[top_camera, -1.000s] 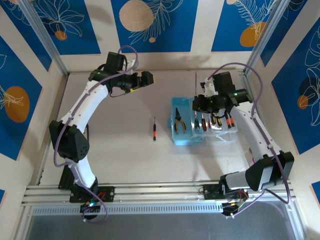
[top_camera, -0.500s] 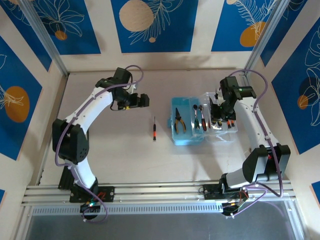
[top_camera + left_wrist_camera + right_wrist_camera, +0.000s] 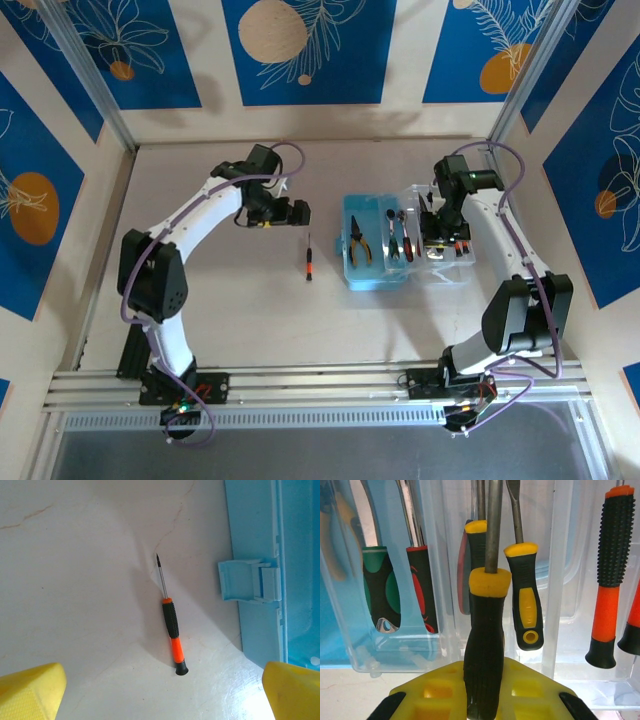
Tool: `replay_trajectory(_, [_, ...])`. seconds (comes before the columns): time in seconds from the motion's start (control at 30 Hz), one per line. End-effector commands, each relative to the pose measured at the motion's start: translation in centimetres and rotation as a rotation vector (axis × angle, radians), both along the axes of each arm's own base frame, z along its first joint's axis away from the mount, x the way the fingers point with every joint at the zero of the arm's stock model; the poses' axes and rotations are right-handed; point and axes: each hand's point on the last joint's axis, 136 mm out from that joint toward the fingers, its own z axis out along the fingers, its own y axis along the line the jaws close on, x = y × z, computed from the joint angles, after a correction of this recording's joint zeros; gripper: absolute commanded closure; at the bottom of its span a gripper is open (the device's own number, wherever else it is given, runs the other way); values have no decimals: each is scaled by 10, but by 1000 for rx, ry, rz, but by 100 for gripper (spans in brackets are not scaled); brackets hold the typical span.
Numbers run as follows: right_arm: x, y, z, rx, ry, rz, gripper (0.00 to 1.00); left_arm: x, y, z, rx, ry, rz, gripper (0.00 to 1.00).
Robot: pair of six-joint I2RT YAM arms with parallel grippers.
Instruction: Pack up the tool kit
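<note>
1. Already the open light-blue case (image 3: 375,280) holds pliers (image 3: 358,240) and screwdrivers (image 3: 527,605).
2. Right claw (image 3: 482,690) pinches a yellow-black screwdriver (image 3: 485,630) above it.
3. Left claw (image 3: 162,687), spread, hovers above an orange-black screwdriver (image 3: 172,630) on the bench (image 3: 75,580).

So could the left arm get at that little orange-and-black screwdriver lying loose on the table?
Probably yes. The left gripper is open and hovers close to the screwdriver, which lies flat on the table, apart from the blue case. Nothing looks to stand in the way.

Left arm (image 3: 200,215) is hovering mid-counter, jaws gaping wide — right arm (image 3: 505,235) is arching over the right side, jaws pinching a yellow-black screwdriver (image 3: 487,630).
</note>
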Motion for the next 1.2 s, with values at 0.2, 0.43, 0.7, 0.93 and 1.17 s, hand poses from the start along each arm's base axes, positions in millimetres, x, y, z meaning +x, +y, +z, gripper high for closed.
replay_trajectory(0.2, [-2, -7, 0, -48, 10, 10, 69, -10, -11, -14, 30, 38, -45, 0])
replay_trajectory(0.43, [-1, -11, 15, -64, -28, -4, 52, -23, -14, -40, 94, 90, -73, 0])
replay_trajectory(0.7, [3, -4, 31, -16, -81, -1, 11, -38, -20, -77, 163, 162, -103, 7])
replay_trajectory(0.93, [5, 3, 33, 2, -97, 9, 1, -47, -32, -100, 173, 206, -132, 20])
replay_trajectory(1.17, [6, 8, 30, 7, -94, 18, 1, -49, -49, -132, 182, 243, -147, 31])
